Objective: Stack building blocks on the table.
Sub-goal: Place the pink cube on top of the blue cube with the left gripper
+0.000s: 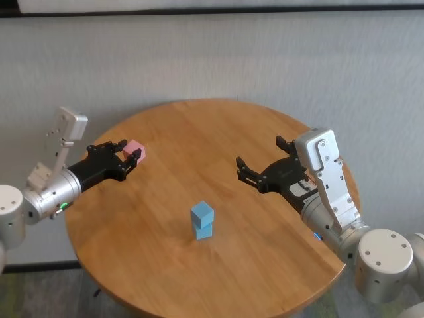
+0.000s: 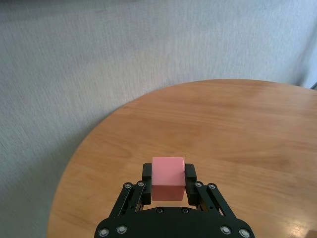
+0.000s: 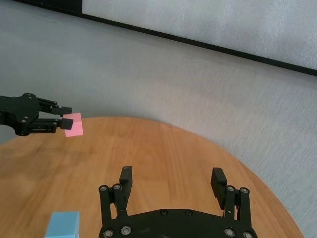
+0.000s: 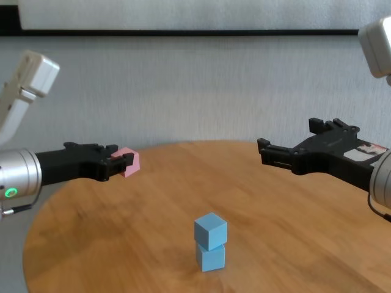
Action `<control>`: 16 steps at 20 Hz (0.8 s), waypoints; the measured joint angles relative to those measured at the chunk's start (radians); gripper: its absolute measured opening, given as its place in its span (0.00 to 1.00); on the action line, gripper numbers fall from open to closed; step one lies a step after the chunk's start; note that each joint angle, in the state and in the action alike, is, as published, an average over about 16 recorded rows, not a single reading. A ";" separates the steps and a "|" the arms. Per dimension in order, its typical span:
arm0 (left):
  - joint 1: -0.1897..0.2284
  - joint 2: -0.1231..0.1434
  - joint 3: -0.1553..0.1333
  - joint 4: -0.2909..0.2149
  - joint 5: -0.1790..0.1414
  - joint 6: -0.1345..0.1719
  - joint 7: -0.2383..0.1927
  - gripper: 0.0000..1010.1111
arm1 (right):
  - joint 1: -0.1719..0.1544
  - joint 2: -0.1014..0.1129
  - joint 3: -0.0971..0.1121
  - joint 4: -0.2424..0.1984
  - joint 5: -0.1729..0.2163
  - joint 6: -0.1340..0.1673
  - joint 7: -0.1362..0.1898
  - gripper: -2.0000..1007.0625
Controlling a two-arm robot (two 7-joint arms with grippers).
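The pink block (image 2: 167,177) is gripped between the jaws of the left gripper (image 1: 130,155), one pad pressed on each of two opposite faces, and it is carried clear above the worktop (image 1: 265,132) near its left edge. Behind the jaws the black linkage is stretched almost level, pointing inward across the worktop, and the silver forearm is run back and down to the left, with a green light showing on the wrist housing in the chest view.

The jaws of the right gripper (image 1: 260,157) are spread wide with nothing between them (both pads are seen well apart in the right wrist view). This gripper is held above the right side of the worktop, facing the left one, and its forearm is angled back toward the robot's right shoulder.

Between the two, nearer the front edge, two light blue blocks are stacked: the upper blue block (image 4: 211,231) is set on the lower blue block (image 4: 211,257), apparently turned slightly askew on it.
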 joint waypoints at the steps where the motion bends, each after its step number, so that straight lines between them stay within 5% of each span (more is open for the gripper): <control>1: 0.018 0.010 0.001 -0.039 -0.003 0.015 -0.003 0.40 | 0.000 0.000 0.000 0.000 0.000 0.000 0.000 1.00; 9: 0.150 0.081 0.011 -0.320 -0.036 0.117 -0.012 0.40 | 0.000 0.000 0.000 0.000 0.000 0.000 0.000 1.00; 16: 0.214 0.106 0.039 -0.452 -0.060 0.181 -0.022 0.40 | 0.000 0.000 0.000 0.000 0.000 0.000 0.000 1.00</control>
